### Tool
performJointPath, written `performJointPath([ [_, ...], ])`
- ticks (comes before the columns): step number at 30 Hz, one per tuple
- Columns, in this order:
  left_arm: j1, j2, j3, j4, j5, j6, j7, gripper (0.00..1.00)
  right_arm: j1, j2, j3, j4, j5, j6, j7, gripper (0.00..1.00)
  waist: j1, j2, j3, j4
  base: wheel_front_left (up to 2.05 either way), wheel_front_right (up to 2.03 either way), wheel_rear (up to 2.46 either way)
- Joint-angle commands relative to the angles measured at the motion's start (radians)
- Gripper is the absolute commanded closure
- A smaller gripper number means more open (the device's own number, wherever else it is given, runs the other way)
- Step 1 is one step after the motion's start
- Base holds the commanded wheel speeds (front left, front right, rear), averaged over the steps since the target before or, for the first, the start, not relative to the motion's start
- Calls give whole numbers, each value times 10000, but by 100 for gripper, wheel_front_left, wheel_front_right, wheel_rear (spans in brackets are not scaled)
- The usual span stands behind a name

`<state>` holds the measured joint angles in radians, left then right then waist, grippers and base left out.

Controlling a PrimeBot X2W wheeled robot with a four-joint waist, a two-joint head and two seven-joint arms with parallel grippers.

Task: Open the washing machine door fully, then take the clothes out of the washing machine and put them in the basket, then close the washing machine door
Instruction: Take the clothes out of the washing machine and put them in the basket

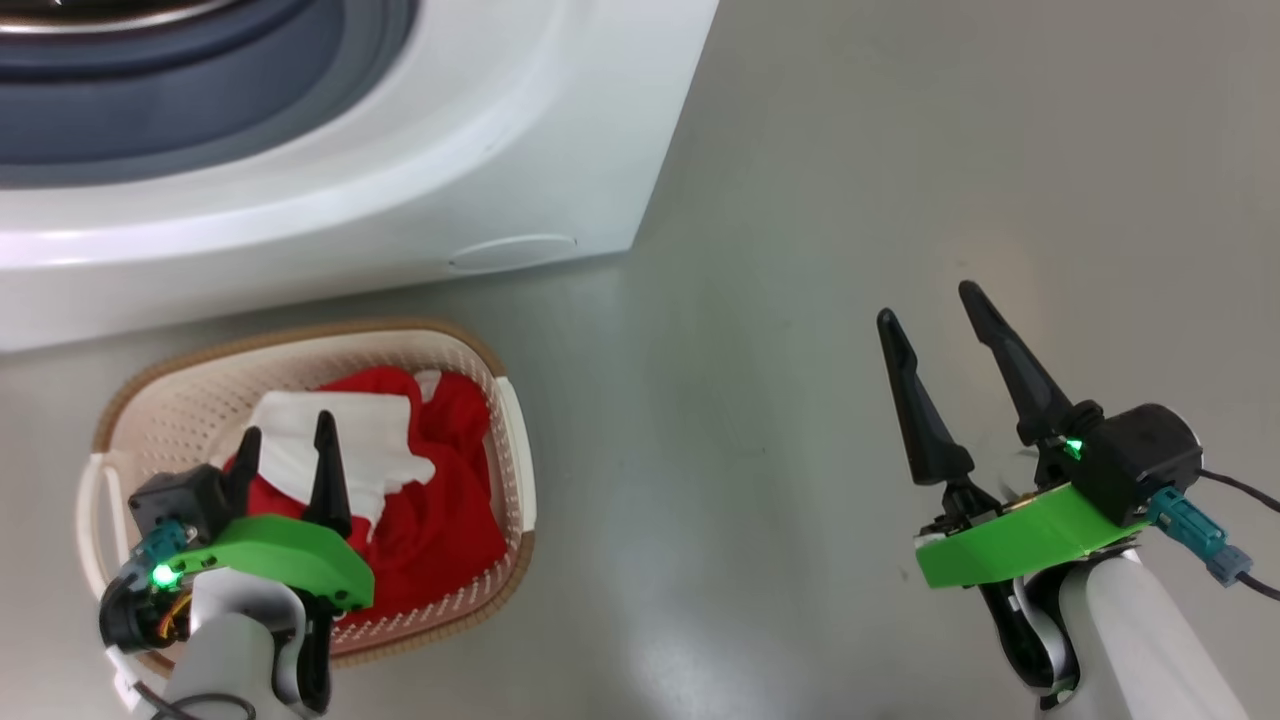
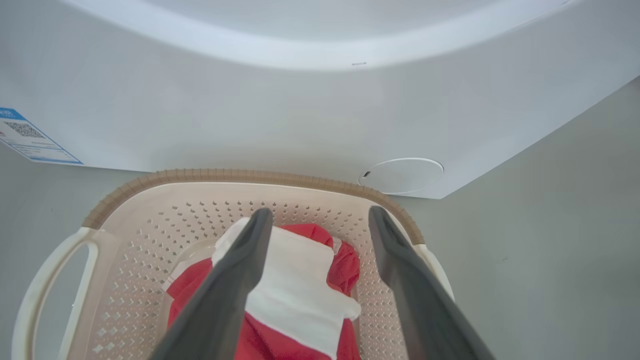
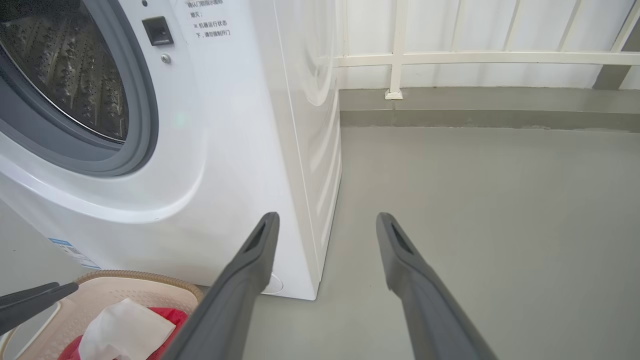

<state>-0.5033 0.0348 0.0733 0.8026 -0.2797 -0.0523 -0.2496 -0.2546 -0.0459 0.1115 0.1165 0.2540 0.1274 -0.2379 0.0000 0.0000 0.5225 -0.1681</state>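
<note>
Grey, smooth floor (image 1: pixel 800 400) runs under everything, and the basket (image 1: pixel 300 335) stands on it just in front of the washing machine (image 1: pixel 500 130). The head view cuts off most of the machine above the basket, leaving a slice of the grey-blue gasket (image 1: pixel 150 100). The right wrist view shows part of the steel drum (image 3: pixel 65 65) through the opening; its depths are too dark to judge. The clothes (image 1: pixel 450 520) lie inside the basket, a red heap with a white cloth (image 1: pixel 340 430) on top. They cover the basket's bottom, and the left forearm hides its near rim.

Over the basket hangs the left end effector (image 1: pixel 287 425), fingers spread, with nothing between them. Whether its tips touch the white cloth cannot be told. Well to the right of the basket, the right end effector (image 1: pixel 927 301) hovers over bare floor, fingers likewise spread and holding nothing.

Beyond the basket, low on the machine's front, sit a round flap (image 1: pixel 512 252) and a blue label (image 2: pixel 30 137) whose print is too small to read. A pale railing (image 3: pixel 400 55) closes the background.
</note>
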Motion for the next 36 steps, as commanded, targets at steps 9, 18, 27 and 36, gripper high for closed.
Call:
performJointPath([
  [9,1079,155,51,-2040,391,157,-122,0,590,-43,118,245,104,33,-2,0,0,0,-1627,378,0,0,0],
  [18,2153,155,-303,-4187,741,179,-122,0,1227,-43,-143,415,-56,33,210,0,0,0,-2928,670,0,0,0],
  [27,3479,269,-708,-5901,1166,386,139,0,1874,-43,-313,303,-142,33,467,0,0,0,-3924,758,0,0,0],
  [36,5016,316,-749,-7610,1138,708,961,0,2476,-43,-424,175,-232,33,662,0,0,0,-4673,804,0,0,0],
])
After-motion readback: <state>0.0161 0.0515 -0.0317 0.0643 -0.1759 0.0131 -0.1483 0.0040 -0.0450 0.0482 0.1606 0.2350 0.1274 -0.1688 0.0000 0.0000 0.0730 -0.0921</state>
